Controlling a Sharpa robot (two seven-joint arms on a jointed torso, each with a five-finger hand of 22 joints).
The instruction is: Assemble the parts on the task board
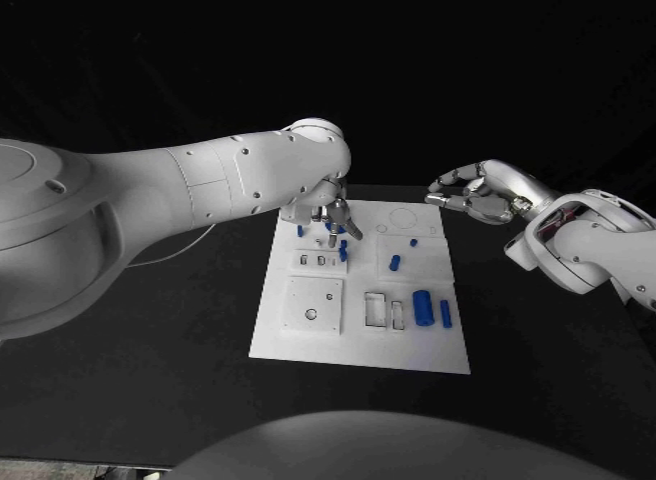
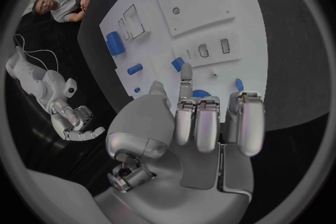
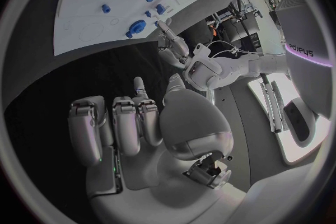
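The white task board [image 1: 292,340] lies in the middle of the black table. Several blue parts rest on it: a thick cylinder [image 1: 423,307], a slim one [image 1: 445,313] beside it, and smaller pieces [image 1: 395,263] further back. My left hand [image 1: 328,214] hovers over the board's far left area, fingers pointing down among small blue pieces [image 1: 343,252]. In the left wrist view a blue toothed part [image 2: 201,93] lies just past its fingertips [image 2: 185,70], with nothing pinched. My right hand [image 1: 480,192] hangs above the table off the board's far right corner, fingers loosely bent, holding nothing.
The board carries rectangular recesses [image 1: 376,309] near its front and a square plate with holes [image 1: 312,305] at front left. A thin cable [image 1: 184,248] runs across the table under the left arm. Black table surrounds the board.
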